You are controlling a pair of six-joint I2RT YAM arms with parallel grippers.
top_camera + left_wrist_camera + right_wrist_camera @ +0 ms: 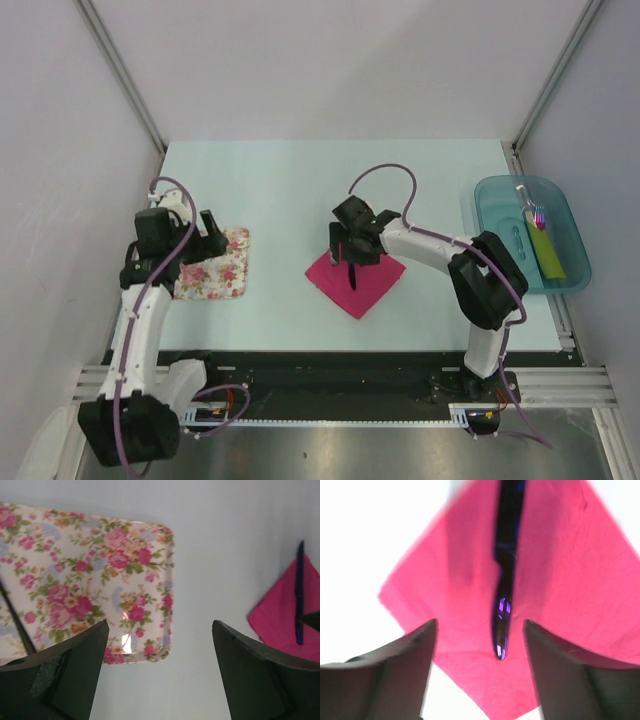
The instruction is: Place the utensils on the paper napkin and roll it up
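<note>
Over the paper napkin (570, 580), my right pincer (480, 627) hangs wide, the dark blue utensil (507, 555) lying loose on it. I'd lift straight up so nothing nudges it sideways.

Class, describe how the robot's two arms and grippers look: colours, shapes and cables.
Both the left arm and right arm have white tubular links joined by bulky black joint housings. A purple cable loops along each. The left gripper and right gripper are black, each with two broad, wedge-shaped fingers.
</note>
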